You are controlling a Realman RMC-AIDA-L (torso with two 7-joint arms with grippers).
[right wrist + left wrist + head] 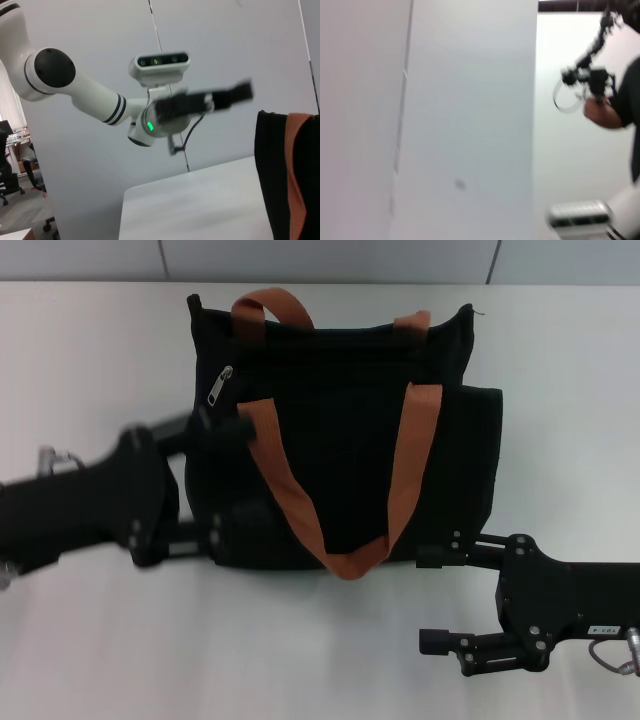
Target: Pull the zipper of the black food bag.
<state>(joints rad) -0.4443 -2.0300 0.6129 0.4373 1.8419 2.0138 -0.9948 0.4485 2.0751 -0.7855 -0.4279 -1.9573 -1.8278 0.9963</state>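
The black food bag [350, 440] lies on the white table [90, 350], its orange-brown straps [405, 480] draped over it. The silver zipper pull [220, 386] sits near the bag's upper left corner, at the left end of the zip line. My left gripper [222, 478] is open at the bag's left side, below the pull, with its fingers [240, 426] over the black fabric. My right gripper [440, 598] is open at the bag's lower right corner, with one finger against the bag's edge. The right wrist view shows the bag's edge [270, 170] and the left arm [90, 100].
A grey wall [320, 258] runs behind the table's far edge. The left wrist view shows a pale wall panel [470, 120], part of the right arm and a person's hand holding a device [592, 90] off to one side.
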